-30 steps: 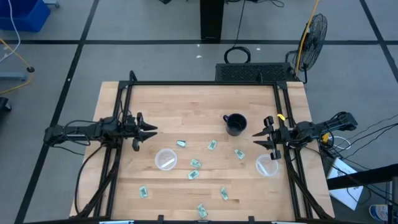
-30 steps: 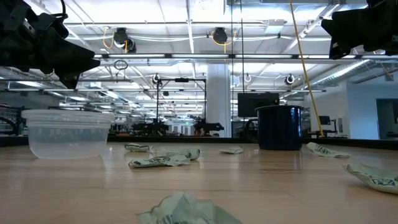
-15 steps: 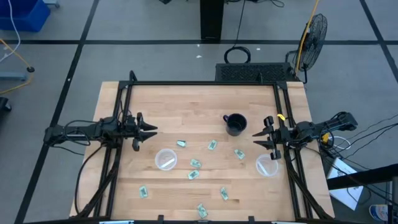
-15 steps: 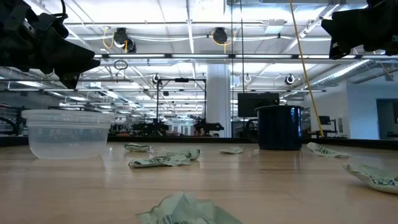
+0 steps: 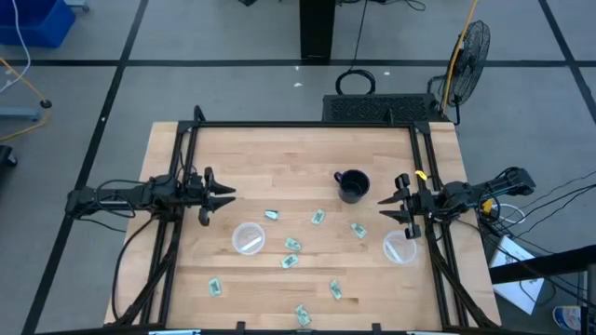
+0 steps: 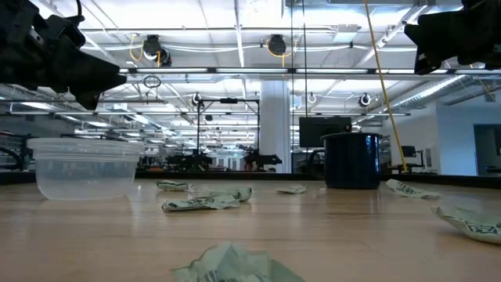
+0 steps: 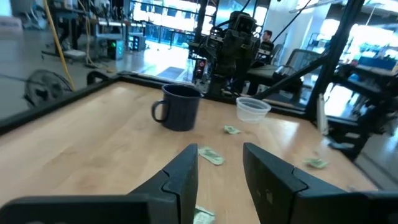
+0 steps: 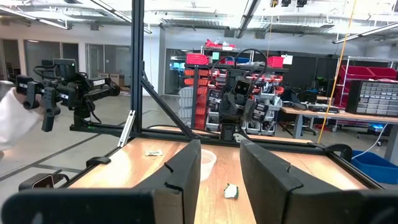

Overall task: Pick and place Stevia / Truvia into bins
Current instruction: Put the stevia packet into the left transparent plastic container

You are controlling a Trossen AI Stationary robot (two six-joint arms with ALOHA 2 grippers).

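The left pincer [image 5: 220, 194] hovered open and empty over the left side of the desk [image 5: 279, 154], and the right pincer [image 5: 391, 201] hovered likewise open and empty at the right side. Between them the Stevia sachets [image 5: 292, 245] lay scattered on the wood near the black mug [image 5: 352, 185]. One clear bin [image 5: 249, 238] stood left of centre and the other bin [image 5: 399, 247] stood just beneath the right pincer.

Both arms are held level above the table [image 5: 279, 158], reaching inward from opposite sides. The left gripper [image 5: 223, 195] is parked over the table's left part, fingers spread apart and empty. The right gripper [image 5: 386, 207] is parked near the table's right edge, fingers likewise parted, nothing gripped.
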